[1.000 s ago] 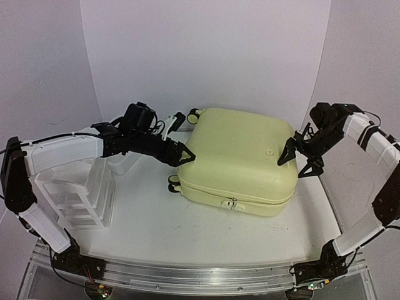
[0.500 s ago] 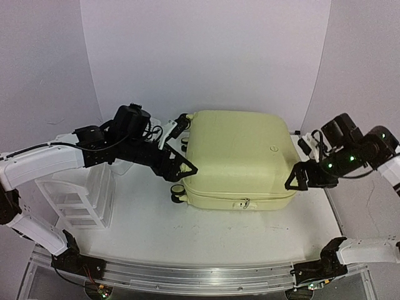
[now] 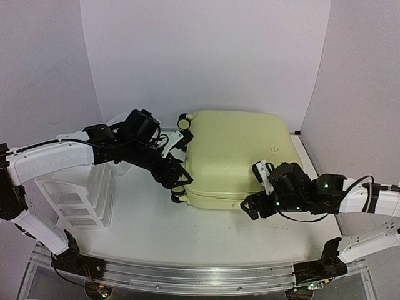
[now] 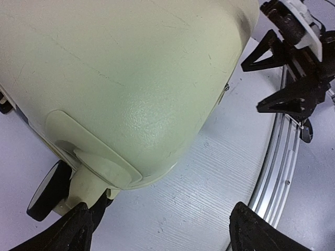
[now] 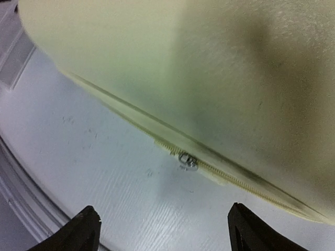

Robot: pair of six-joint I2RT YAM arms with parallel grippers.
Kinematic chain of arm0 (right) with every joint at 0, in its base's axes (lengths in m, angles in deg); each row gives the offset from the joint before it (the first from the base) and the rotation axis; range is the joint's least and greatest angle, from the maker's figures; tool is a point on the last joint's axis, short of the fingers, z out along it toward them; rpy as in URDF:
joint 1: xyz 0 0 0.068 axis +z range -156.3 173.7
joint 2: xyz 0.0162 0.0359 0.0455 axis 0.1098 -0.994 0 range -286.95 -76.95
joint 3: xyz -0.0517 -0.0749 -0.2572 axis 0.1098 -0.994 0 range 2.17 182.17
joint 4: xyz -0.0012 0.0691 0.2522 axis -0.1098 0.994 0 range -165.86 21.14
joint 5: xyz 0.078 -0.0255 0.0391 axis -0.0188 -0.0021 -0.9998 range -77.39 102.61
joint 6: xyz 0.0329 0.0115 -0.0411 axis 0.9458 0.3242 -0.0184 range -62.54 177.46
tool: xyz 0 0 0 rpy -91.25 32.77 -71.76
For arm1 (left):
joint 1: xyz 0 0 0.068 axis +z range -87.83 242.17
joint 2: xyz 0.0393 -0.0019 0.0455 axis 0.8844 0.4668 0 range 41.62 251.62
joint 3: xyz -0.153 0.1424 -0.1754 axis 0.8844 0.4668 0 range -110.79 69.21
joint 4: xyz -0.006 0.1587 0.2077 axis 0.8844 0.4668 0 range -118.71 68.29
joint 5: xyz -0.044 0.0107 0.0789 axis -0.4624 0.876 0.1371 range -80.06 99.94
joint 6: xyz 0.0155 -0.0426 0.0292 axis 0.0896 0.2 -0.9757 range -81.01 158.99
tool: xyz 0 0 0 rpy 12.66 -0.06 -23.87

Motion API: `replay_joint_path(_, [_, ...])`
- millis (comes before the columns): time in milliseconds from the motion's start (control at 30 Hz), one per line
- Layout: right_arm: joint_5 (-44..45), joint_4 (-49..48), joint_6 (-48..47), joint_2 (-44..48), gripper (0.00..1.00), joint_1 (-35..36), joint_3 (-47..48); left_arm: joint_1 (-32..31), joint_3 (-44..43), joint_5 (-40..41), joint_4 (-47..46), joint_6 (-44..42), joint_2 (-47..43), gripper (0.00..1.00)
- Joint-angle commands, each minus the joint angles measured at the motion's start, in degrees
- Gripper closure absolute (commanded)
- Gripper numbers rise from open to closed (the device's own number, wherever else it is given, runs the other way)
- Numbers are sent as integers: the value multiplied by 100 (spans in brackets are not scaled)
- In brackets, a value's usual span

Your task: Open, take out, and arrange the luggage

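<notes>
Right end effector (image 3: pixel 251 207), wide and empty, hovers at the zipper pull (image 5: pixel 187 161) of the closed luggage (image 3: pixel 234 150); left end effector (image 3: pixel 180 181), also wide, sits by a wheel (image 4: pixel 47 191). Opening step: pinch that pull next.

text: none readable | luggage (image 3: pixel 234 153): small round emblem (image 3: pixel 273 149), too small to read
</notes>
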Motion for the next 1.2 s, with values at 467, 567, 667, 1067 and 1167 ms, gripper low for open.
replay_joint_path(467, [1568,-2062,1173,-917,54,53,-565,15,63,-392,-486,667,-269,11])
replay_joint_path(567, [1553,-1954,1238,-881,60,53,-585,10,89,-410,-514,670,-279,12])
replay_joint_path(667, [1490,-1854,1282,-869,64,58,-633,15,128,-399,-531,669,-318,11])
replay_joint_path(1067, [1474,-1835,1780,-453,61,59,-969,15,221,-332,-545,642,-445,11])
replay_joint_path(1167, [1448,-1961,1880,-323,55,60,-1089,15,245,-323,-545,642,-477,11])
